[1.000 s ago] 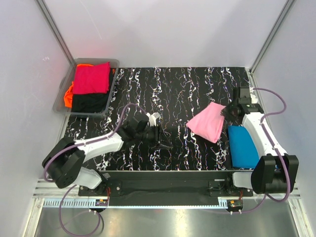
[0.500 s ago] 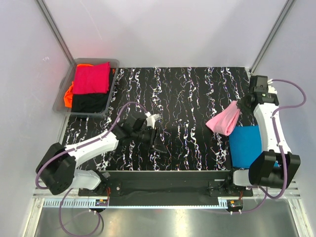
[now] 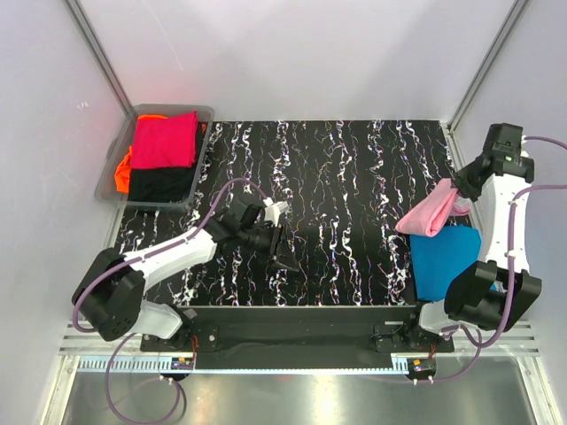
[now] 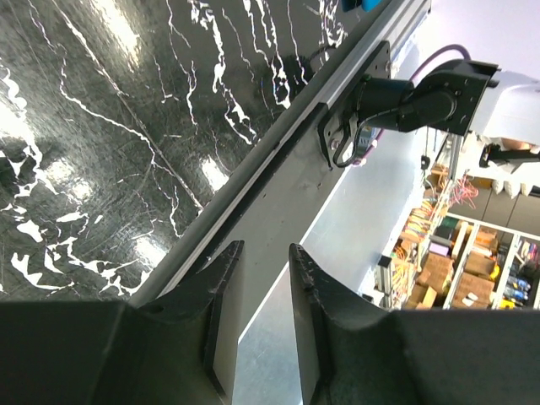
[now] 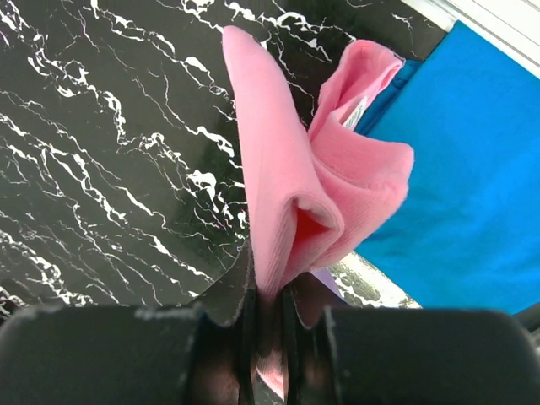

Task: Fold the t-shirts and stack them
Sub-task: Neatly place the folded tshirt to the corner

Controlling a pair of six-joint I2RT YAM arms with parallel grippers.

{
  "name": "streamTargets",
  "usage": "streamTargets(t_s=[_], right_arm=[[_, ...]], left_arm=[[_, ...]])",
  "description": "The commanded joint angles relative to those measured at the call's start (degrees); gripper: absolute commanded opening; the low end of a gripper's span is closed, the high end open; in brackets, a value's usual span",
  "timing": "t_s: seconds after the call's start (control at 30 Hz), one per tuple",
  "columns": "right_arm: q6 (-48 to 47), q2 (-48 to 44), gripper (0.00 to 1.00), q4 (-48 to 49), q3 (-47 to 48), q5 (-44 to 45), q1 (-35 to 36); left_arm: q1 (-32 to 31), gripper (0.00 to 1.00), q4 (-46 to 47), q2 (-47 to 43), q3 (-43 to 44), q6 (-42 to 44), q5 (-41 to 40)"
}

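While my right claw [image 5: 270, 291] is clamped on the bunched pink t-shirt [image 5: 283, 169], which hangs at the far corner of the blue t-shirt [image 5: 472, 152] by the right side of the table [image 3: 337, 168], I should lay it flat, edges squared. My left claw [image 4: 257, 278] stands parted, empty.

No text, label, brand, number or sign can be read in any view. The pink t-shirt [image 5: 278, 194] and the blue t-shirt [image 5: 472, 169], both at the right end of the desk [image 5: 101, 152], show only plain cloth on the sides that face the cameras, but for a white tag on the pink one, too small to read. Past the near edge of the desk, the boxes on shelves [image 4: 460, 253] in the left wrist view are too small and blurred to make out any print
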Motion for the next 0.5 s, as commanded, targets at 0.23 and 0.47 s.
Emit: streamTargets(t_s=[0.23, 0.47], right_arm=[[-4.1, 2.1, 0.0, -1.5, 4.9, -5.7, -5.9], [-6.0, 2.3, 0.0, -2.7, 6.5, -8.6, -9.4]], left_arm=[[0.2, 0.31, 0.3, 1.5, 2.2, 1.5, 4.1], [0.2, 0.31, 0.5, 2.6, 2.1, 1.7, 4.5]])
